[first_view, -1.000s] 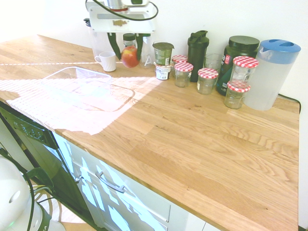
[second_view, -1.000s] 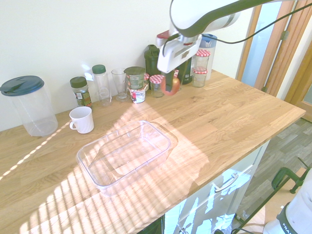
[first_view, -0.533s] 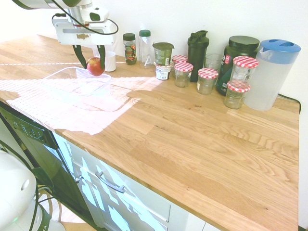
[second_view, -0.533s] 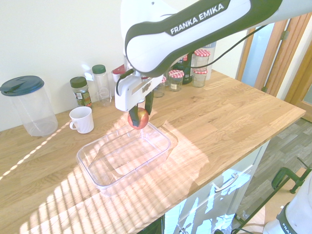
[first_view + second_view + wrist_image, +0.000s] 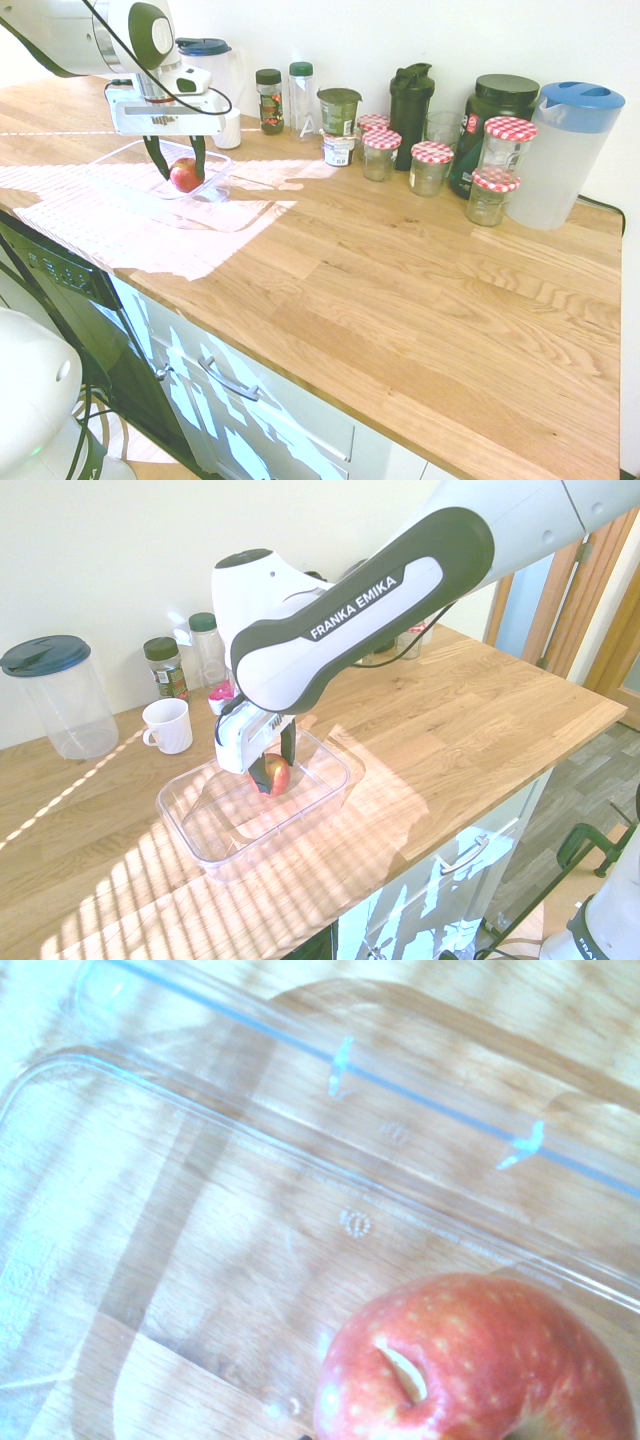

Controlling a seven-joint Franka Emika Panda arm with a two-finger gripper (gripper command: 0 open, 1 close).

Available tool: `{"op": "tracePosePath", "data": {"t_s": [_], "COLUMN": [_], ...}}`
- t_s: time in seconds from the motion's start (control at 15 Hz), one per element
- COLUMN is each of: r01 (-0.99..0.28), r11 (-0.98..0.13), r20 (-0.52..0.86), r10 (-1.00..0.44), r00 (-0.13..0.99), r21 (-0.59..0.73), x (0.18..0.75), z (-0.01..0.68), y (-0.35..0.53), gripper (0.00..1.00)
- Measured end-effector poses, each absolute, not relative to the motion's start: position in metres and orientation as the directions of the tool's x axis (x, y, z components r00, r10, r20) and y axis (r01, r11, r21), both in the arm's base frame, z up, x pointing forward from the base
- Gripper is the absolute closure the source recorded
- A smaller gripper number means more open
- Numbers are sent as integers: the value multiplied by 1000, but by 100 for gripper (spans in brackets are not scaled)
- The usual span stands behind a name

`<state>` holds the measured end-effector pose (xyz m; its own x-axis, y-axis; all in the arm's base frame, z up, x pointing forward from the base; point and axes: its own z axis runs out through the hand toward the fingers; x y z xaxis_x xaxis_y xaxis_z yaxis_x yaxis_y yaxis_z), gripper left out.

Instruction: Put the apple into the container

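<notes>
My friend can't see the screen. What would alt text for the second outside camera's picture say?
A white robot arm's gripper holds a red apple low inside a clear plastic container on a sunlit wooden counter. A white mug and a lidded pitcher stand behind it.

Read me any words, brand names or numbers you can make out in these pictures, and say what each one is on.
"FRANKA EMIKA": on the white robot arm, in the second exterior view.
Embossed marks on the container floor: too faint to read.
Labels on the spice jar, yogurt pot and dark green tub: too small to read.
</notes>
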<state>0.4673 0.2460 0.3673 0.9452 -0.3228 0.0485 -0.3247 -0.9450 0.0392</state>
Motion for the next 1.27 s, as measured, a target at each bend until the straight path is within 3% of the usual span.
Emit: {"op": "tracePosePath", "data": {"t_s": [0.6,0.87,1.07,1.27], "r01": [-328,-364,-496,-682], "r11": [-944,-931,-868,-730], "r20": [62,85,103,68], "r10": [-326,-361,-491,-679], "r00": [943,929,865,731], "r21": [39,21,26,43], "x": [472,479,476,486], "z": [376,434,521,529], "y": [246,239,178,54], "gripper": [0,0,0,0]}}
